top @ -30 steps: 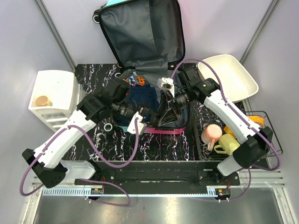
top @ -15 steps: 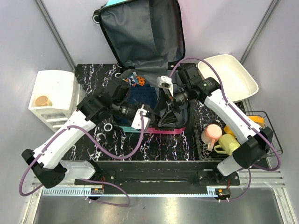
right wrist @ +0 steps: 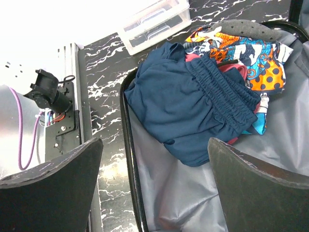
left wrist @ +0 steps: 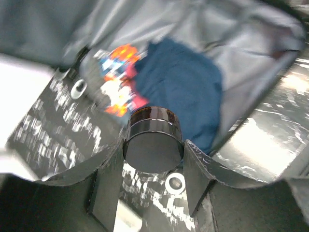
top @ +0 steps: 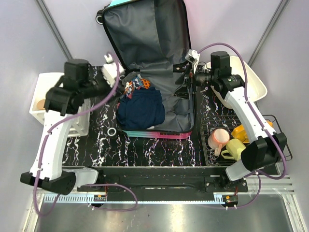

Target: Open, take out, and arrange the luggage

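Note:
The luggage (top: 145, 34) lies open on the table, its lid leaning up at the back and its grey lining (right wrist: 193, 193) showing. A navy garment (top: 140, 108) and a colourful patterned garment (top: 136, 84) lie in the left half of the base. My left gripper (top: 112, 65) is raised beside the suitcase's back left corner. In the left wrist view it (left wrist: 153, 154) is shut on a dark round jar (left wrist: 153, 145). My right gripper (top: 189, 67) hovers over the suitcase's back right edge. In the right wrist view it (right wrist: 154, 164) is open and empty above the lining.
A white drawer unit (top: 53, 96) with a brown disc (top: 44, 104) on top stands at the left. A white oval tub (top: 241, 79) stands back right. A wire rack (top: 277, 140) holds a pink cup (top: 219, 137) and a yellow cup (top: 236, 147). A small wheel shows at the suitcase's left side.
Both arms have moved apart from where they met above the suitcase. The left swung back and left with the dark jar, the right rose to the back right. The base's right half now shows bare lining.

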You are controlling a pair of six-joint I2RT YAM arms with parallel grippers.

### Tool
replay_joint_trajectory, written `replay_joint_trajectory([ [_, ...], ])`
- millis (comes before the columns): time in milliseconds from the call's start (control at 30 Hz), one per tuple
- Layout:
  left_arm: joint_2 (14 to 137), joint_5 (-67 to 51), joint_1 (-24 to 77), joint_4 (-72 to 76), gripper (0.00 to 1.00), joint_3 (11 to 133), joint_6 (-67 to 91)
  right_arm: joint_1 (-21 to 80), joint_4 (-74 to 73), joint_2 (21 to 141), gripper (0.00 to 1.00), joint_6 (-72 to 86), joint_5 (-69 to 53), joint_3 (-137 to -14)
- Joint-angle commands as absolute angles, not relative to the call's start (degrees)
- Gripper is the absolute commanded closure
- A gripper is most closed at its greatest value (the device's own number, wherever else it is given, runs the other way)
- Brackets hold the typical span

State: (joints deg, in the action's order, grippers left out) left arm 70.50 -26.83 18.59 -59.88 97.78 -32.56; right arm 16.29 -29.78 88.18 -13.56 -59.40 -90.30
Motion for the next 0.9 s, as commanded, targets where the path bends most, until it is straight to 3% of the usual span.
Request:
replay_joint_trajectory([
  [0,75.04,-11.79,8.63,-70.39,0.97,106.59,-23.29,16.96,-25.49,89.73,0.0,-11.08,-59.85,-91.31],
  [200,82.42,-1.06,-3.68,-79.61,0.98,114.94,-21.71,16.96,-24.96,92.72,0.0,-8.97,-60.02,-95.36],
  [433,86.83,-4.13,-19.75,-82.62,0.94,115.4,-22.41,16.96,-27.33,95.62,0.0,-7.56,-61.88,-99.57],
  [867,91.05,-5.81,-26.1,-77.7,0.92,109.07,-25.31,16.96,-29.18,97.03,0.0,-6.86,-61.35,-101.78],
])
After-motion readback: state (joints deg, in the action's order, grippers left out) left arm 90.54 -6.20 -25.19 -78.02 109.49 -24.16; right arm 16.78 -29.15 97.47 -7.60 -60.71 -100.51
